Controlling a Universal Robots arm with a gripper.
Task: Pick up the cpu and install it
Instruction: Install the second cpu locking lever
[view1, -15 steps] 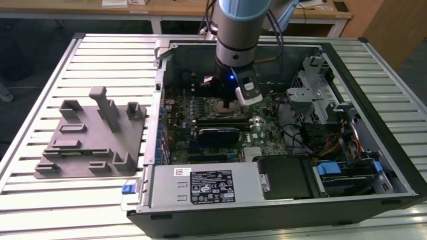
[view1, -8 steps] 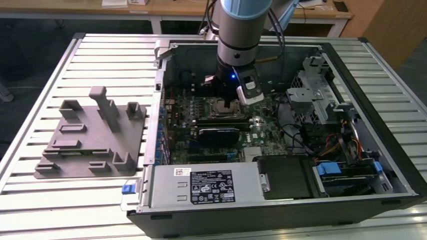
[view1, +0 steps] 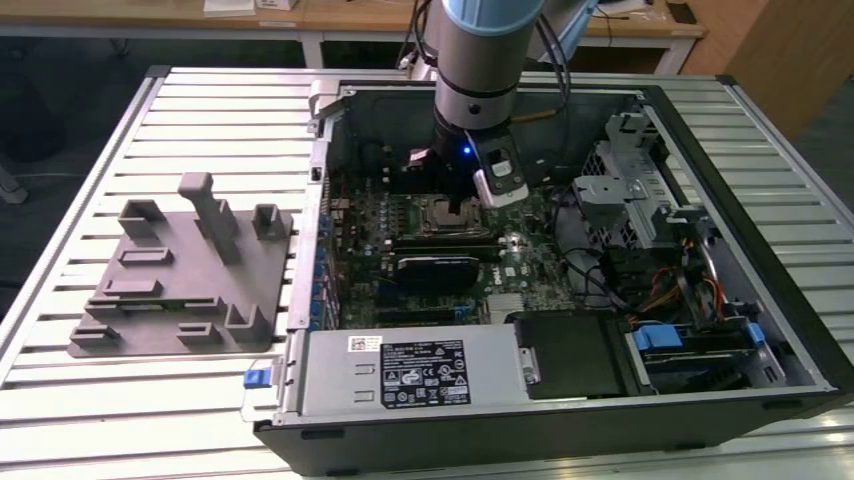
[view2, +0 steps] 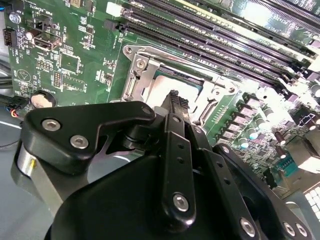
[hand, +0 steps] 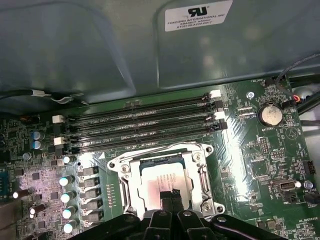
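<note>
While our gripper (hand: 170, 196) hovers over the cpu (hand: 162, 177) seated in the motherboard (hand: 260, 150) socket (hand: 165, 175), its jaws look together.

A robotics lab or workshop. An opened computer case (view1: 561, 300) lies on a slatted metal table (view1: 80, 200) beside a grey fixture (view1: 187, 280). Wooden desks (view1: 347, 18) stand behind.

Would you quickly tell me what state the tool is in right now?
Tool: fingertips together, shut, low over the cpu that sits in the motherboard socket; it does not grip the chip.
</note>
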